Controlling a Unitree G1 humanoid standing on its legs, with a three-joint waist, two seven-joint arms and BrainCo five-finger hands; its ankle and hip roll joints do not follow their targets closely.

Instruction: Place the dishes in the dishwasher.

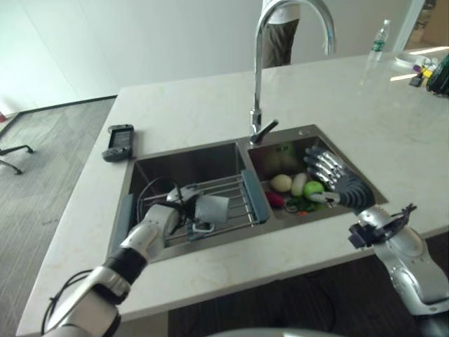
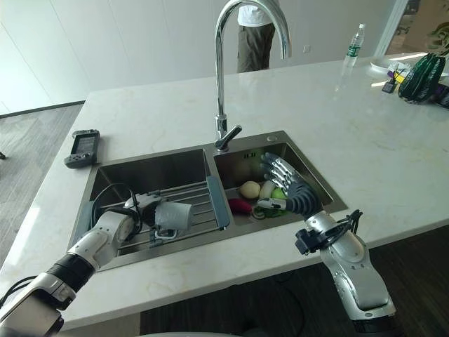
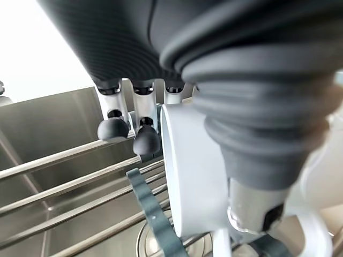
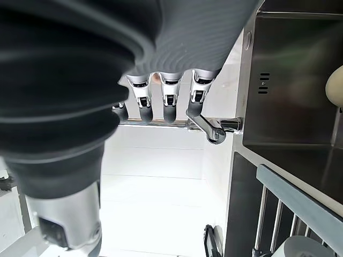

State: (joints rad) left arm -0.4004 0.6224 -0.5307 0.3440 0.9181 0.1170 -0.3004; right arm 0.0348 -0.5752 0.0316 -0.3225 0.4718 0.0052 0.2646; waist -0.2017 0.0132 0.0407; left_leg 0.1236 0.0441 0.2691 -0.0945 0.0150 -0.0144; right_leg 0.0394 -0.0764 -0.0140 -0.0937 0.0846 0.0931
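One white cup [image 1: 211, 208] in left hand [image 1: 177, 203] (curled) — on rack [image 1: 238, 193], right hand [image 1: 337, 179] spread.

A pale marble counter [image 2: 175, 112] is seen, with a double sink [image 2: 168, 168] set in it. On it are placed a dark controller [image 2: 82, 148], a water bottle [image 2: 356, 42] and a green bag [image 2: 421, 77].

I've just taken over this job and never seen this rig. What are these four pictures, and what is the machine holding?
It is a humanoid robot with two hands. Two pictures look down from its head at a double sink in a pale counter; two look along each wrist. The left hand grips a white mug lying on a wire rack over the left basin. The right hand hovers open above vegetables in the right basin. A tall faucet, a handheld controller and a bottle are also there; a person stands beyond.
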